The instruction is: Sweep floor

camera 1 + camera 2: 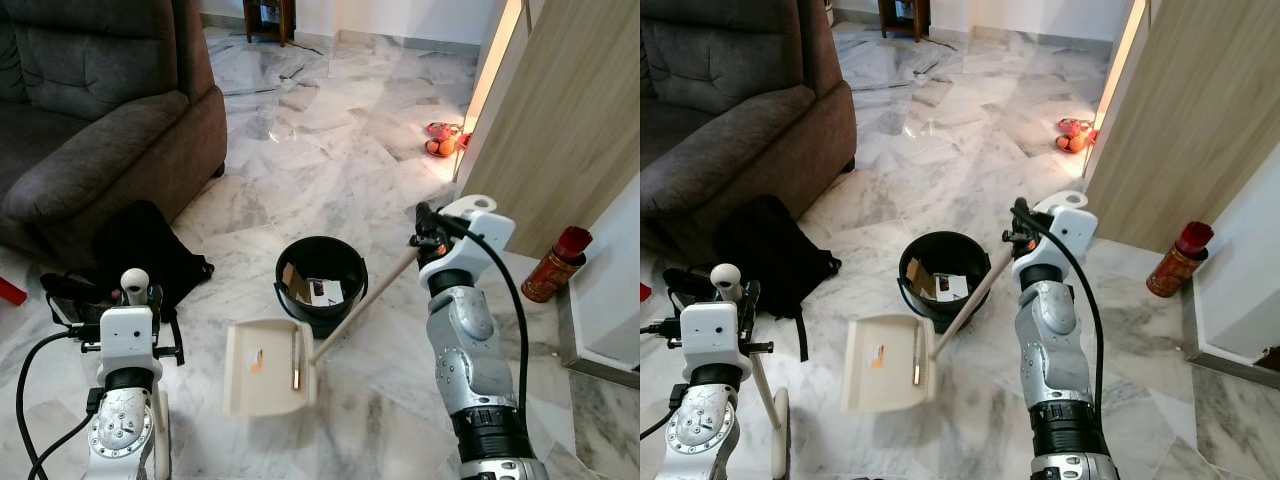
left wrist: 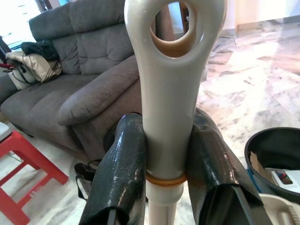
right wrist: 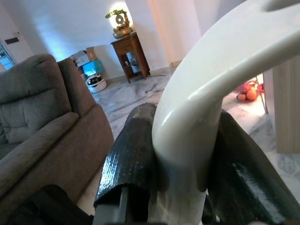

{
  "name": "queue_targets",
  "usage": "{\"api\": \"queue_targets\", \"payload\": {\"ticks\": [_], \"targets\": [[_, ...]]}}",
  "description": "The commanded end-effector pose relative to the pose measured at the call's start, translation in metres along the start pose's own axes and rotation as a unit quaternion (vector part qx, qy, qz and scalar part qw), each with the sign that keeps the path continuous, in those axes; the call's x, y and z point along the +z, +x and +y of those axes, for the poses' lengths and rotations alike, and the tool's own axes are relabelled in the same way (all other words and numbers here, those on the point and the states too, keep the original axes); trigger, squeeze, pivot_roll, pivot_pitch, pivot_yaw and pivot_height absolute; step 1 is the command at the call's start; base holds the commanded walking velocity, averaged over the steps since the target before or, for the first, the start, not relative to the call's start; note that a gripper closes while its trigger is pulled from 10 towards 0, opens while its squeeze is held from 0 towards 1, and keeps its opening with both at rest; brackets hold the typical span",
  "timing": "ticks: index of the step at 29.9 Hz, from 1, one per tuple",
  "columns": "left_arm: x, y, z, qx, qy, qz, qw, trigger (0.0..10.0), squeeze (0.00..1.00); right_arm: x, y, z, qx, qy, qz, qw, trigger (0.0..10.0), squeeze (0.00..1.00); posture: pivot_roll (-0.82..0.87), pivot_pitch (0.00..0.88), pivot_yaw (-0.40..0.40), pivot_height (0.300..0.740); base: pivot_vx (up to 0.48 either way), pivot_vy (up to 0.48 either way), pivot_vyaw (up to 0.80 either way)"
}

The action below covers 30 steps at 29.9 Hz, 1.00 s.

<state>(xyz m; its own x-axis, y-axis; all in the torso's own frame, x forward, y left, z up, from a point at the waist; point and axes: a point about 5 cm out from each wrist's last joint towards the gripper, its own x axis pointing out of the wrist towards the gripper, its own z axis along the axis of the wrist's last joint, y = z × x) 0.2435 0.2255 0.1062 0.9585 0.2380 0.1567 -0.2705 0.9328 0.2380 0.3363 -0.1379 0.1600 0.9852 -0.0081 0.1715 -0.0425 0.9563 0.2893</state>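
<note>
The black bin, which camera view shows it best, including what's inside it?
The left eye view: the black bin shows whole, from above, with paper scraps inside, beside the dustpan. The right eye view shows much the same. The left wrist view catches just its rim at the edge.

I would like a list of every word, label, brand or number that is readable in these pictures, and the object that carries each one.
No text is readable in any view.
Tall red can beside the wooden panel: its printing is too small and blurred to read.
White card inside the round black bucket: dark marks, not legible.
Cream plastic dustpan: an orange spot, no letters discernible.
Boxes by the small wooden side table: too far to read.
</note>
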Motion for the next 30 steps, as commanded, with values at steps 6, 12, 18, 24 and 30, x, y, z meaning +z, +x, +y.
{"api": "queue_targets", "payload": {"ticks": [6, 12, 18, 24, 30], "targets": [[0.005, 0.004, 0.002, 0.005, 0.013, -0.02, 1.0, 10.0, 0.0, 0.035, -0.005, -0.01, 0.01, -0.018, -0.049, 0.999, 10.0, 0.0, 0.13, 0.094, 0.007, 0.74, 0.0, 0.0, 0.0], [0.005, 0.005, 0.002, 0.004, 0.012, -0.021, 1.0, 10.0, 0.0, 0.048, -0.011, -0.015, 0.006, -0.029, -0.061, 0.998, 10.0, 0.0, 0.12, 0.093, 0.011, 0.74, 0.0, 0.0, 0.0], [0.007, 0.006, -0.002, 0.0, 0.009, -0.024, 1.0, 10.0, 0.0, 0.071, -0.014, -0.003, 0.018, -0.027, -0.089, 0.996, 10.0, 0.0, 0.12, 0.092, 0.016, 0.74, 0.0, 0.0, 0.0], [0.007, 0.006, -0.003, -0.002, 0.006, -0.025, 1.0, 10.0, 0.0, 0.089, -0.013, 0.002, 0.023, -0.02, -0.113, 0.993, 10.0, 0.0, 0.12, 0.091, 0.016, 0.74, 0.0, 0.0, 0.0], [0.008, 0.007, -0.004, -0.001, 0.004, -0.026, 1.0, 10.0, 0.0, 0.105, -0.014, 0.005, 0.026, -0.017, -0.129, 0.991, 10.0, 0.0, 0.12, 0.09, 0.016, 0.74, 0.0, 0.0, 0.0]]}}
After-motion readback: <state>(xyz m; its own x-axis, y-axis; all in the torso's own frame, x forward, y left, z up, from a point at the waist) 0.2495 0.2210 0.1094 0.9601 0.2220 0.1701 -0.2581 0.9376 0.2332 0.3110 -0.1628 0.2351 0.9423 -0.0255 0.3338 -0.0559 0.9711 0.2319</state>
